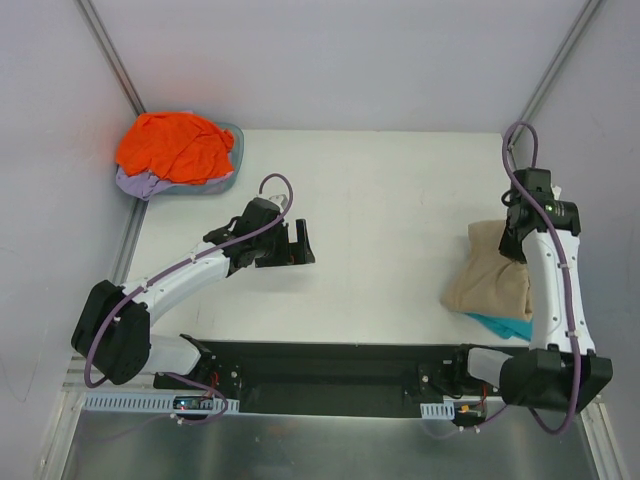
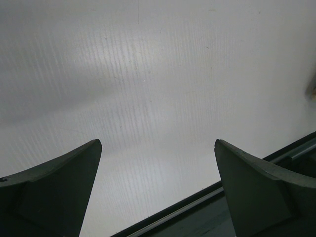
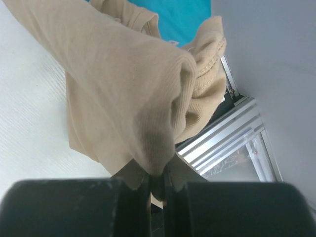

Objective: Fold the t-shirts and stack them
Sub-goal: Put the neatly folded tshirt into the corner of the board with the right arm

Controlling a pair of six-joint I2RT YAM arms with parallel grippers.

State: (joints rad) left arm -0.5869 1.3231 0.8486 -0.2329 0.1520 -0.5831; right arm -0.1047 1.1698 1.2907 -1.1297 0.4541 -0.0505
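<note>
Table: we see a white table (image 1: pixel 400 200) with both arms bolted at its near edge.
Left arm: the left arm (image 1: pixel 170 275) reaches out over the left-centre of the table, well apart from any cloth.
Right arm: the right arm (image 1: pixel 555 290) stretches along the right edge and partly covers the cloth pile there.
Tan t-shirt: we find the tan t-shirt (image 1: pixel 490 275) bunched at the right side of the table, lying on another shirt. In the right wrist view a fold of it (image 3: pixel 113 84) runs straight into the fingers.
Orange t-shirt: the orange t-shirt (image 1: pixel 175 147) is heaped, crumpled, in the far-left corner.
Basin: the basin (image 1: pixel 235 140) sits under the orange heap, and we make out only its rim on the right side.
Teal t-shirt: the teal t-shirt (image 1: pixel 505 325) lies beneath the tan one, a corner showing at the near side.
Lavender t-shirt: the lavender t-shirt (image 1: pixel 140 183) peeks out under the orange one at its near-left edge.
Left gripper: the left gripper (image 2: pixel 158 148) hangs above bare table, jaws spread wide with nothing between them.
Right gripper: the right gripper (image 3: pixel 158 180) has its jaws pinched together on the tan fold.
</note>
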